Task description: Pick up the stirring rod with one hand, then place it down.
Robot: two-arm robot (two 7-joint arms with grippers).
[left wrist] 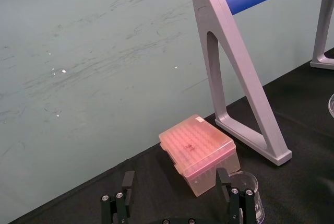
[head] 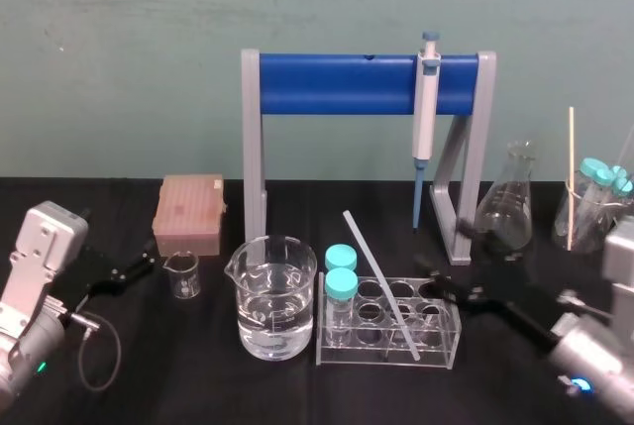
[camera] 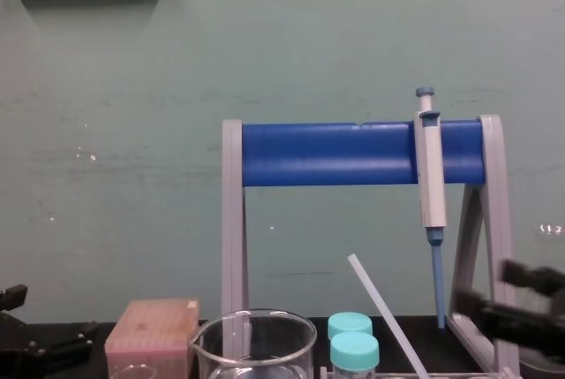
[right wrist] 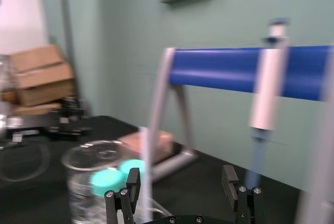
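Observation:
The stirring rod [head: 381, 284] is a thin whitish stick leaning in the clear tube rack [head: 448, 351], its top tilted to the back left. In the chest view the stirring rod [camera: 383, 313] rises slanted beside the teal caps. My right gripper [head: 458, 294] hovers low just right of the rack, open, holding nothing. In the right wrist view the right gripper [right wrist: 180, 183] has its jaws spread wide, and the rod [right wrist: 146, 172] is a pale blurred streak near one finger, apart from it. My left gripper [head: 139, 268] rests open at the far left, facing the pink box [left wrist: 197, 150].
A water-filled beaker [head: 272, 296] stands left of the rack, with a small beaker [head: 182, 274] and a pink tip box [head: 190, 213] farther left. Two teal-capped tubes [head: 340, 281] sit in the rack. Behind are the blue pipette stand [head: 337, 85] with its pipette [head: 426, 118], a flask [head: 507, 207] and a beaker of tubes [head: 594, 202].

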